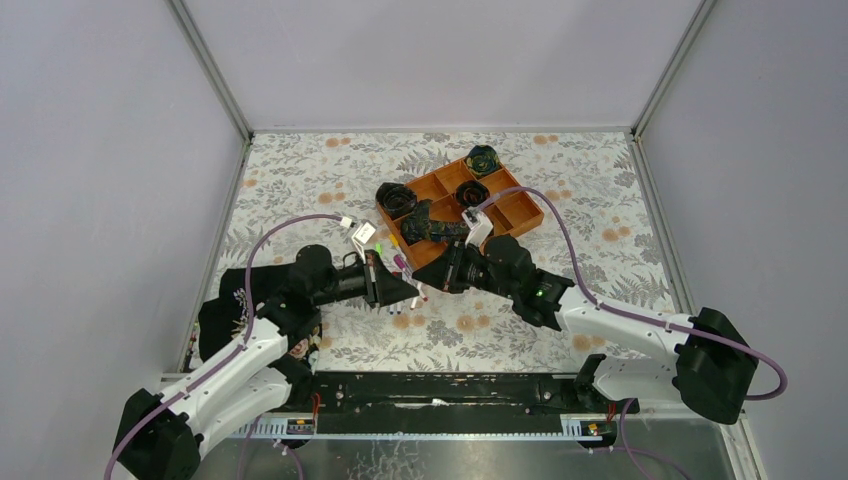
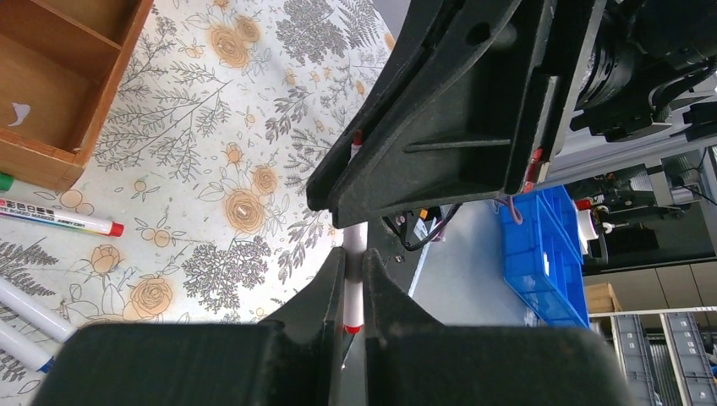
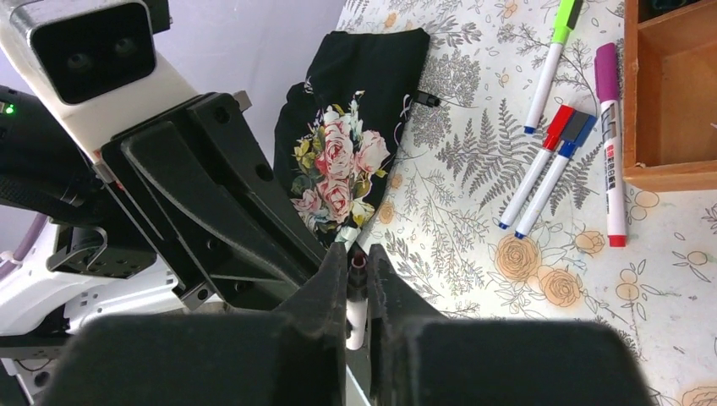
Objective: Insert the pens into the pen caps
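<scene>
My left gripper (image 1: 412, 290) and right gripper (image 1: 440, 280) meet tip to tip above the mat, in front of the wooden tray. In the left wrist view my left gripper (image 2: 353, 258) is shut on a white pen (image 2: 353, 292) with a red end; its barrel runs up behind the right gripper's fingers (image 2: 440, 127). In the right wrist view my right gripper (image 3: 357, 252) is shut on a white barrel with a dark collar and red tip (image 3: 358, 262) pointing at the left gripper. I cannot tell whether both hold one pen. No loose cap shows.
Capped pens lie on the mat beside the tray: green (image 3: 550, 63), red (image 3: 533, 182), blue (image 3: 550, 190), magenta (image 3: 610, 144). The wooden tray (image 1: 510, 215) holds dark fabric rolls (image 1: 397, 198). A black floral pouch (image 3: 355, 118) lies near the left arm.
</scene>
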`<state>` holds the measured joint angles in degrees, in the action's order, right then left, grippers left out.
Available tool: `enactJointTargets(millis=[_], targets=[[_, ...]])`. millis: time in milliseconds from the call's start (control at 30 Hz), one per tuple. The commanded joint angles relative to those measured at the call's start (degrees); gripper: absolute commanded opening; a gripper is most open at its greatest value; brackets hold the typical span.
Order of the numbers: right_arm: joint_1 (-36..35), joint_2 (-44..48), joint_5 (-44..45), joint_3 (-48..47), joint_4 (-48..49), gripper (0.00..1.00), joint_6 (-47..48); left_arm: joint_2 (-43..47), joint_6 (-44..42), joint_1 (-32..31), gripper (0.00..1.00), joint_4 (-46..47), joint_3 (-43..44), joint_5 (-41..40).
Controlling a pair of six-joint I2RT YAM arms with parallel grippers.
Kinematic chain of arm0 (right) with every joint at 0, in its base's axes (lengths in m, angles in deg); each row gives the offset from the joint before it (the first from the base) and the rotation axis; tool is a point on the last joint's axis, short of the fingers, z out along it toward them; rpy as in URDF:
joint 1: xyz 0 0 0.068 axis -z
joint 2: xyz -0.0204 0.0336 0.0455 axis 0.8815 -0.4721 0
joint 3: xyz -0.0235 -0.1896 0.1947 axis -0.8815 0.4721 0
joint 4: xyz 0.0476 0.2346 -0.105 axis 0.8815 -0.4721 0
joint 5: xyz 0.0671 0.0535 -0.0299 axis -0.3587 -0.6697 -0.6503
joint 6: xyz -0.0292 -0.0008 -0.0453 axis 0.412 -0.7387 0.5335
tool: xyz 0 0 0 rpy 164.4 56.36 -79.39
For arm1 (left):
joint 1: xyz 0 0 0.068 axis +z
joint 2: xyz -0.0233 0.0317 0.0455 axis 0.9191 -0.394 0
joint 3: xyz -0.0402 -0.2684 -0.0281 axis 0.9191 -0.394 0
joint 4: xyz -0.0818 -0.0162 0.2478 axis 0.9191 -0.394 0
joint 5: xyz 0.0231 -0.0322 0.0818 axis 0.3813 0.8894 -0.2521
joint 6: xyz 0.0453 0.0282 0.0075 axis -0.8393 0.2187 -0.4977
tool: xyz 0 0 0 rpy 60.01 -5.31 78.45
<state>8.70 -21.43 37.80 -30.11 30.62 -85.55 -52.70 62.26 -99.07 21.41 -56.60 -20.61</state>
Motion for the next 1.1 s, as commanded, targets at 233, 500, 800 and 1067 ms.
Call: enactJointTargets(millis=[233, 500, 800, 1067], targets=[[0.5, -0.6, -2.5, -1.3, 4.8, 0.0, -0.5, -1.7, 0.8, -0.4, 0.33, 5.3, -0.7, -0.1], [0.5, -2.3, -5.0, -1.0, 8.6, 0.0, -2.1, -2.6, 0.3, -0.4, 0.3, 5.2, -0.2, 0.3], [0.6, -3.6, -5.9, -3.4, 6.7, 0.27, 2.0, -0.3, -1.8, -0.3, 0.0, -2.1, 2.9, -7.5], [-0.3, -3.0, -1.5, -6.6, -2.9, 0.61, 18.8, -3.2, -9.7, 20.1, 0.0, -17.7, 12.4, -6.4]])
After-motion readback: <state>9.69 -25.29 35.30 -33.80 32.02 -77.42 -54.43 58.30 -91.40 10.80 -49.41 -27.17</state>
